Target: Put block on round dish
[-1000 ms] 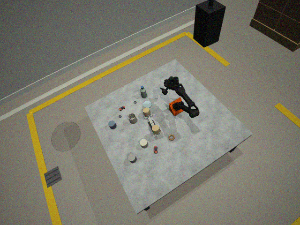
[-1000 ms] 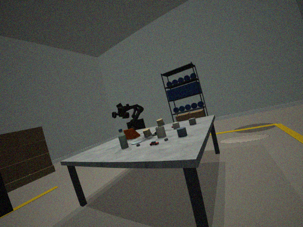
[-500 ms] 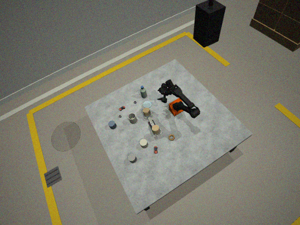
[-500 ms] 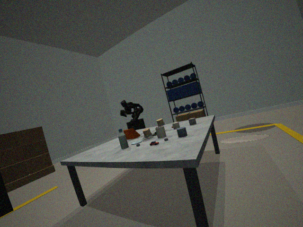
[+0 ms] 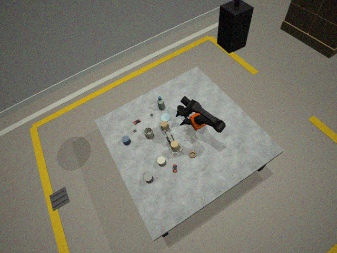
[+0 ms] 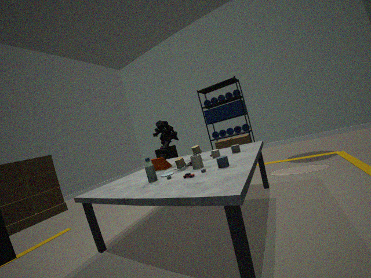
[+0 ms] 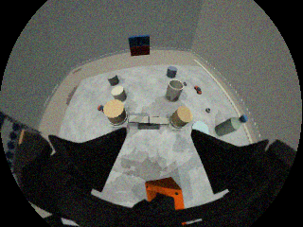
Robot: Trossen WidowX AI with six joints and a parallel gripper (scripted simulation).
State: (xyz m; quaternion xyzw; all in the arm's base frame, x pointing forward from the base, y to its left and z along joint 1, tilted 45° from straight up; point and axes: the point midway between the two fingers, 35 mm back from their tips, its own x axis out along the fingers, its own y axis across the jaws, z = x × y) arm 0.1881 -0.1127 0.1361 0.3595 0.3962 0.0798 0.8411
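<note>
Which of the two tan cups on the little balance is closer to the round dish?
The tan cup on the bottle's side, right beside the pale blue dish; the other stands at the balance's far end.

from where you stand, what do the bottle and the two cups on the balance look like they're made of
The bottle: probably glass or plastic, smooth and grey-green; the grainy view leaves it open.

The two cups: perhaps wood or painted plastic, matte, going by their even tan colour without bright glints.
</note>
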